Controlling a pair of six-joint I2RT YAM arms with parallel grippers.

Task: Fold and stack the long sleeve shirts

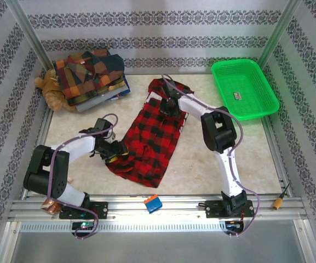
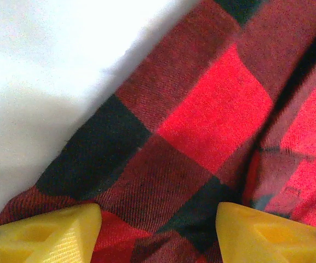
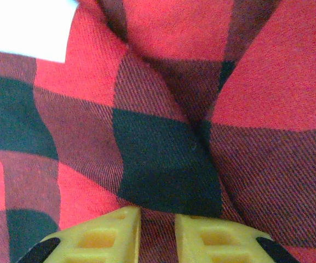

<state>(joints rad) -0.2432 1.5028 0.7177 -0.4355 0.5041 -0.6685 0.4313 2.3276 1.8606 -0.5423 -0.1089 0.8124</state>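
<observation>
A red-and-black check long sleeve shirt [image 1: 149,139] lies spread slantwise across the middle of the table. My left gripper [image 1: 114,153] sits low over its lower left edge. In the left wrist view its yellow fingers stand wide apart, the left gripper [image 2: 158,222] open with flat check cloth [image 2: 201,120] across the gap. My right gripper [image 1: 169,104] is at the shirt's upper end. There the right gripper [image 3: 156,218] has its fingers nearly together, with the cloth [image 3: 163,159] lying ungripped below them. More long sleeve shirts, in patchwork plaid, lie folded in a pile [image 1: 92,74] at the back left.
A brown teddy bear [image 1: 51,90] leans against the pile's left side. A green plastic basket [image 1: 244,89] stands at the back right. A small blue and orange block [image 1: 153,204] rests on the front rail. Bare table [image 2: 37,82] shows left of the shirt's edge.
</observation>
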